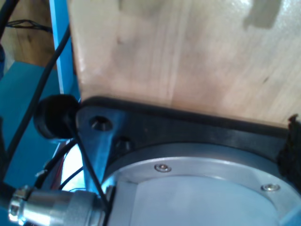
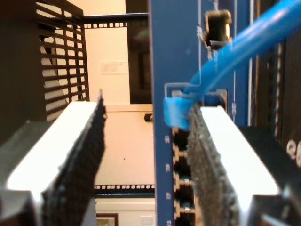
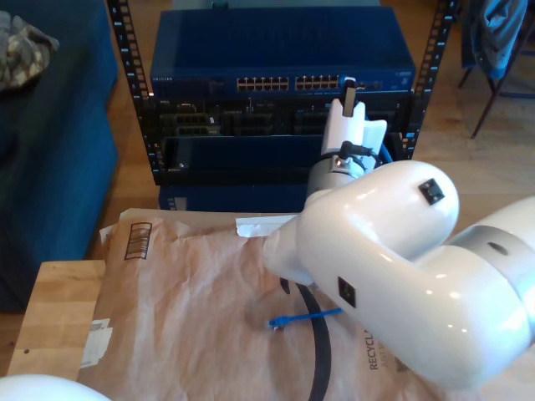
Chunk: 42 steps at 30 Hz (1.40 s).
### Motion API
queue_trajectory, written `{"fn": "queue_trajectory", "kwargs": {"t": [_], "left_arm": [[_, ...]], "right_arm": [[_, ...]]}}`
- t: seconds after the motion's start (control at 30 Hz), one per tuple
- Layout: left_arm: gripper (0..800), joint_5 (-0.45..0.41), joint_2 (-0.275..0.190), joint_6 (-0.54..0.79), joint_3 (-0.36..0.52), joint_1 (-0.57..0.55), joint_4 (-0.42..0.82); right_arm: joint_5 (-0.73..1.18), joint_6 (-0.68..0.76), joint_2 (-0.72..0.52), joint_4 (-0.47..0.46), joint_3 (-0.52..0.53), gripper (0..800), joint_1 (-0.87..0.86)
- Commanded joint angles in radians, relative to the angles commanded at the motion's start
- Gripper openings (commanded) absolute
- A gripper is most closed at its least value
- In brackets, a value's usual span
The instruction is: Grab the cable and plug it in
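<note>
Jaws of my second gripper [image 2: 146, 165] stand partly open and hold nothing, their dark padded fingers [image 2: 77, 169] framing the blue switch panel [image 2: 181, 61] in the second wrist view. One pad sits just beside the cable [image 2: 244, 44] where its blue plug [image 2: 176, 113] meets a port near the middle of that frame; the plug looks seated or nearly so, though blur keeps me from telling whether its clip has latched. In the exterior view the same arm [image 3: 393, 251] reaches up to the switch [image 3: 280, 54] in the rack at the upper right of the frame, and the cable's other end lies on brown wrapping paper [image 3: 192, 284] over the tabletop, lower centre, with its plug [image 3: 274, 324] free. By my reading, the step in hand is backing away from the plug: it would go best with a straight pull back along the port's axis, pads kept off the cable's bend so nothing levers the plug sideways, and without snagging the clip. My first gripper I cannot judge: the first wrist view looks along a wooden board [image 1: 178, 52] and a black mount plate [image 1: 197, 127] with a metal ring, and its jaws are not visible there. Much of the cable between its ends is hidden behind the arm, and the port numbers are too small to read.
</note>
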Motion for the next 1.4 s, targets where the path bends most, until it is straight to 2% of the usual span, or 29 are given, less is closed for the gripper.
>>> {"fn": "queue_trajectory", "kwargs": {"t": [0.07, 0.23, 0.37, 0.43, 0.5, 0.67, 0.77, 0.8, 0.93, 1.03, 1.3, 1.4], "left_arm": [[800, 0.000, 0.000, 0.000, 0.000, 0.000, 0.000], [800, 0.000, 0.000, 0.000, 0.000, 0.000, 0.000], [800, 0.000, 0.000, 0.000, 0.000, 0.000, 0.000], [799, -0.002, 0.000, 0.000, 0.000, 0.000, 0.000], [800, -0.002, 0.000, 0.000, 0.000, 0.000, 0.000], [800, -0.002, 0.000, 0.000, 0.000, 0.000, 0.000], [799, -0.002, 0.000, 0.000, 0.000, 0.000, 0.000], [800, -0.002, 0.000, 0.000, 0.000, 0.000, 0.000], [800, -0.002, 0.000, 0.000, 0.000, 0.000, 0.000], [799, -0.002, 0.000, 0.000, 0.000, 0.000, 0.000], [800, 0.000, 0.000, 0.000, 0.000, 0.000, 0.000], [800, -0.002, 0.000, 0.000, 0.000, 0.000, 0.000]], "right_arm": [[0.008, -0.002, -0.048, -0.005, 0.071, 313, 0.000], [0.094, -0.002, -0.187, -0.074, 0.222, 414, -0.008], [0.146, -0.002, -0.313, -0.181, 0.328, 457, -0.057], [0.261, -0.003, -0.391, -0.233, 0.374, 595, -0.107], [0.416, -0.009, -0.462, -0.267, 0.405, 680, -0.155], [0.629, -0.087, -0.605, -0.404, 0.462, 700, -0.305], [0.845, -0.095, -0.701, -0.491, 0.503, 792, -0.436], [0.930, -0.097, -0.730, -0.526, 0.519, 796, -0.476], [1.114, -0.097, -0.786, -0.687, 0.505, 796, -0.660], [1.211, -0.094, -0.792, -0.810, 0.473, 797, -0.730], [1.738, -0.104, -0.835, -0.835, 0.331, 797, -0.919], [1.854, -0.229, -0.842, -0.875, 0.319, 797, -0.962]]}}
